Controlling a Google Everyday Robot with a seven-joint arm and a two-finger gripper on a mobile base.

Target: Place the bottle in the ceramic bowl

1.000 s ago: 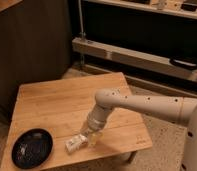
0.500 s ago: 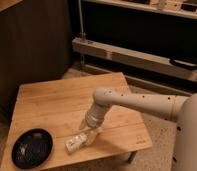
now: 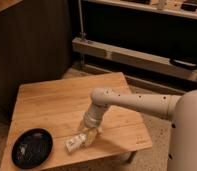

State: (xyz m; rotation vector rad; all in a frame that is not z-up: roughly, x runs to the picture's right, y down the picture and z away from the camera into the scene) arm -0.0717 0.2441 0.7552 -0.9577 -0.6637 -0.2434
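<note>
The bottle [image 3: 76,143] lies on its side on the wooden table [image 3: 52,105], near the front edge, clear with a pale label. The ceramic bowl [image 3: 32,148], a glossy black shallow dish, sits at the table's front left corner, a short way left of the bottle. My gripper [image 3: 88,134] hangs from the white arm [image 3: 137,102] and reaches down right at the bottle's right end, touching or nearly touching it.
The small wooden table stands on a speckled floor. A dark wall and cabinet stand behind it at the left. A long metal shelf rail [image 3: 142,57] runs behind at the right. My white body [image 3: 189,135] fills the right edge.
The arm has shifted slightly left and lower toward the bottle. The bottle and the bowl stay where they were.
</note>
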